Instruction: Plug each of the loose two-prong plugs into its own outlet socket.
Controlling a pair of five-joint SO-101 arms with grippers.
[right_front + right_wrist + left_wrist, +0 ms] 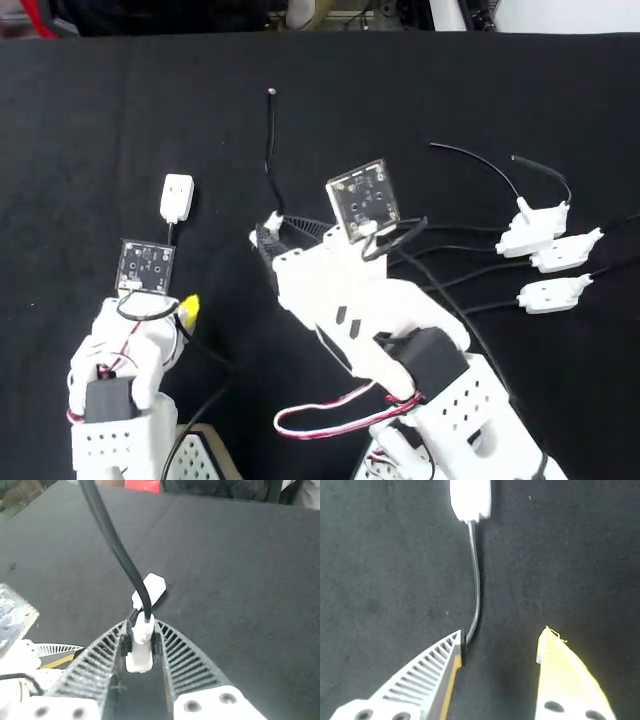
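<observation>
Right wrist view: right gripper (141, 625) clamped on white plug (140, 652), well apart from sockets (560, 252); left gripper (501, 631) open, empty; free socket ahead of it. We judge carry step; next needs prong alignment.

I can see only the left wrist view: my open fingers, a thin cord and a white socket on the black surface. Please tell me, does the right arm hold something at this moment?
Observer: Yes. The right gripper is shut on a white plug, and a black cord rises from it.
Operator: Thank you. And where are the other sockets? I do not find them in my view.
Observer: Three white connectors, sockets with plugs already in them, lie close together on the right side of the table, beyond the right arm.
</observation>
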